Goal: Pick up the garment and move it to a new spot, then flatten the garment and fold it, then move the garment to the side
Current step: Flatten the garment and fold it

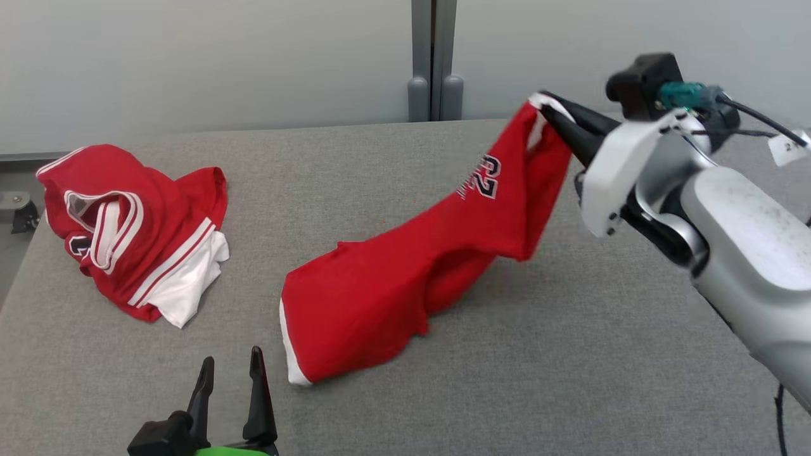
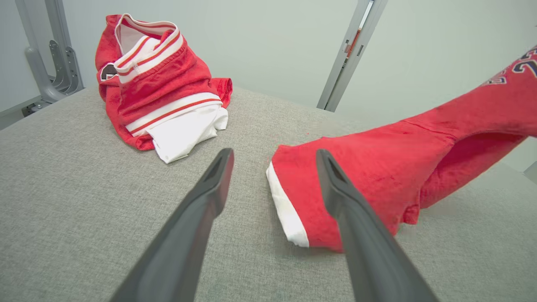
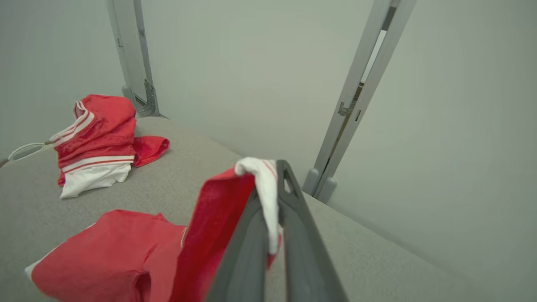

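The garment [image 1: 405, 266] is a red piece with white trim and a "23" print. One end hangs lifted at the upper right, where my right gripper [image 1: 550, 106] is shut on its white-edged hem. Its other end trails on the grey table [image 1: 557, 354]. The right wrist view shows the garment [image 3: 218, 209] with its white hem pinched between the fingers of my right gripper [image 3: 272, 176]. My left gripper [image 1: 231, 370] stands open near the front edge, just left of the garment's lower corner. In the left wrist view, the garment [image 2: 377, 167] lies partly behind my left gripper [image 2: 272, 159].
A second red and white garment [image 1: 133, 228] lies crumpled at the table's back left, also visible as a heap [image 2: 155, 84] in the left wrist view. A grey post [image 1: 434, 63] stands against the pale wall behind the table. The table's left edge [image 1: 19, 266] is close to that heap.
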